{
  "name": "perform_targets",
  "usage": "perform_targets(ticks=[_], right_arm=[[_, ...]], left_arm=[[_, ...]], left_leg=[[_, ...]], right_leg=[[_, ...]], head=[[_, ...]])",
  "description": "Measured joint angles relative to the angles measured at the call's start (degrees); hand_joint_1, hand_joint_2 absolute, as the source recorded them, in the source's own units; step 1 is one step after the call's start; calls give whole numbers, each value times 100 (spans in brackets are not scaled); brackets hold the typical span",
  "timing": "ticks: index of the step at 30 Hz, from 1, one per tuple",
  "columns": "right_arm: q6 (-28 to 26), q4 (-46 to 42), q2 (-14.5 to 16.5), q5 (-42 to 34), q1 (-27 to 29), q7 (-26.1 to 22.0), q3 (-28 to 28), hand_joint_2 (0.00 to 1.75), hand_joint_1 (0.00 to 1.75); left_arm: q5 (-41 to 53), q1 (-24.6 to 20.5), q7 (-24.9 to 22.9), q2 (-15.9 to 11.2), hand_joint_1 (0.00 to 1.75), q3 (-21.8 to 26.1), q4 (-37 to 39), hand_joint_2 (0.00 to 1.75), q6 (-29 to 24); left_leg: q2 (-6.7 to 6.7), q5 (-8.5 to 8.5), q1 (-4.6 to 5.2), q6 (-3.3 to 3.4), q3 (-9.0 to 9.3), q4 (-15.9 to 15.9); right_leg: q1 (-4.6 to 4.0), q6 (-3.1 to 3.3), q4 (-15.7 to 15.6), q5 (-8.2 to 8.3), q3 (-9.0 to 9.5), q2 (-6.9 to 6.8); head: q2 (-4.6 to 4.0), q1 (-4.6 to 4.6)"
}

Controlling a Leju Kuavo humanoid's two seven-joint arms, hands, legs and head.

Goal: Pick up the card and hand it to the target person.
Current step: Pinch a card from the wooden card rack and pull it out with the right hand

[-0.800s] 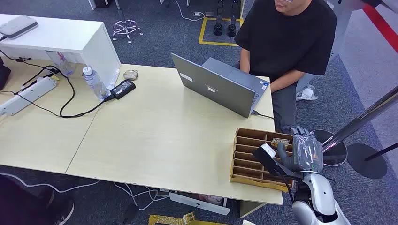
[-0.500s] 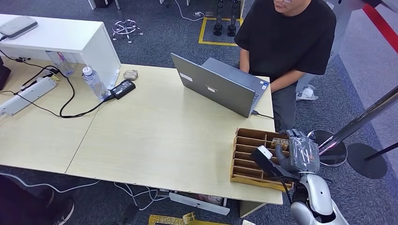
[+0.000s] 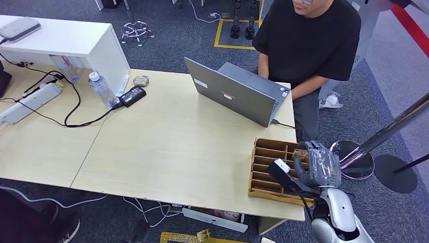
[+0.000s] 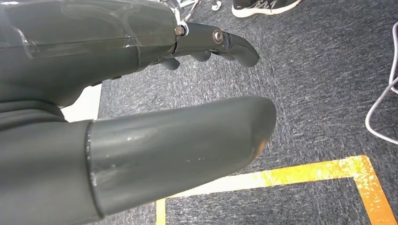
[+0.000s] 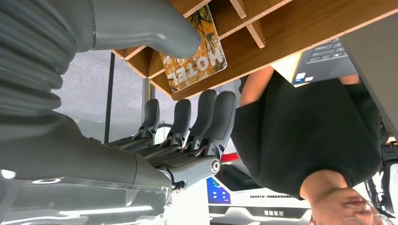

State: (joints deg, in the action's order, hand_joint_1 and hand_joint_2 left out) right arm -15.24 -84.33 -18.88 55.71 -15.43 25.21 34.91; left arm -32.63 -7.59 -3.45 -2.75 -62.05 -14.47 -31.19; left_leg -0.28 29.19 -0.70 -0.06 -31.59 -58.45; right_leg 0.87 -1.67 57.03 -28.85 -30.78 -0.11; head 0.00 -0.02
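right wrist view, card [image 5: 193, 48] upright in tray [image 5: 300, 28], right hand [image 5: 155, 108] spread beside it

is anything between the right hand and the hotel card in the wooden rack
Nothing visible. The right hand hangs at the wooden rack's far right corner, fingers apart, thumb beside the hotel card, which stands in a slot with open space toward the fingers.

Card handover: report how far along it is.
Done: the right robot hand has reached the wooden organizer holding the hotel card. In hand: its thumb and fingers flank the card, apparently without gripping it. Left: grasp, lift, pass it to the person at the laptop.
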Motion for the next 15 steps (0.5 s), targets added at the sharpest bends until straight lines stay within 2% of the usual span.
perform_targets(ticks=[15], right_arm=[[68,48,-21,-31,-61,51,73,175,86]], left_arm=[[-44,0,-13,0,0,13,1,0,-17]], left_leg=[[0,0,0,0,0,0]], right_leg=[[0,0,0,0,0,0]], head=[[0,1]])
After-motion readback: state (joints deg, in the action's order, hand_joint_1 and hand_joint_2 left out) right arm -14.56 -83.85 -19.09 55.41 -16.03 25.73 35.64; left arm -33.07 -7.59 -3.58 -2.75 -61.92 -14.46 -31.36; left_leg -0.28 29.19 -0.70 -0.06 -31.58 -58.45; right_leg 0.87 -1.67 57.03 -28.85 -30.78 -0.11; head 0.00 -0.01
